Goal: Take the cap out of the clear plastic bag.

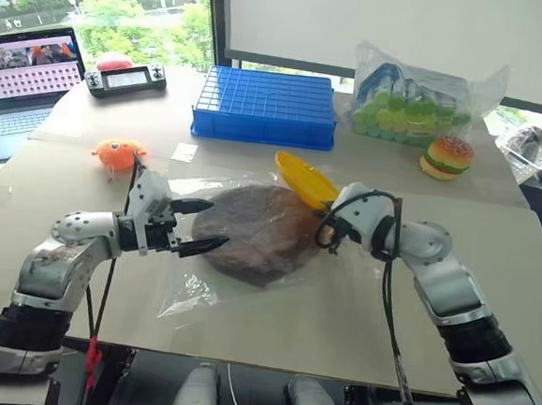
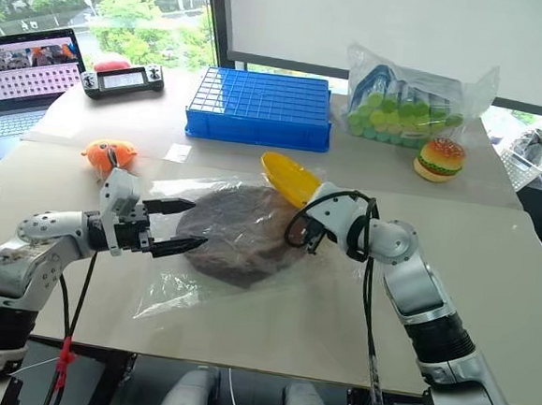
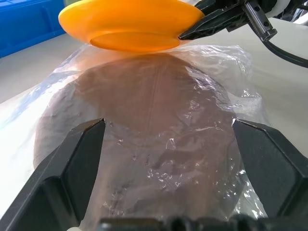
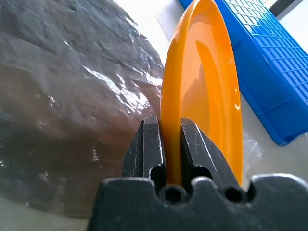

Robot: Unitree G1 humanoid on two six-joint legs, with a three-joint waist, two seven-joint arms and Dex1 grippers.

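Cap point(image 1: 255, 231) inside bag point(image 1: 210, 287), flat on tabletop point(image 1: 356, 312), between grippers. Left gripper point(image 1: 201, 226) spread wide, just beside cap. Right gripper point(image 4: 171, 144) clamped on plate point(image 4: 202, 86) rim, plate overlapping bag's far edge.

Cap point(image 1: 255, 231) lies inside the clear plastic bag point(image 1: 210, 290), flat on the bench point(image 1: 356, 312), centre front. Plate point(image 1: 306, 179) at the cap's far right edge, tilted, its rim between the right pincer's point(image 1: 328, 228) fingers. Left pincer point(image 1: 197, 225) at the cap's left edge. Crate point(image 1: 265, 106) behind the cap; puffy bag point(image 1: 415, 97) right of the crate; laptop point(image 1: 27, 75) far left.
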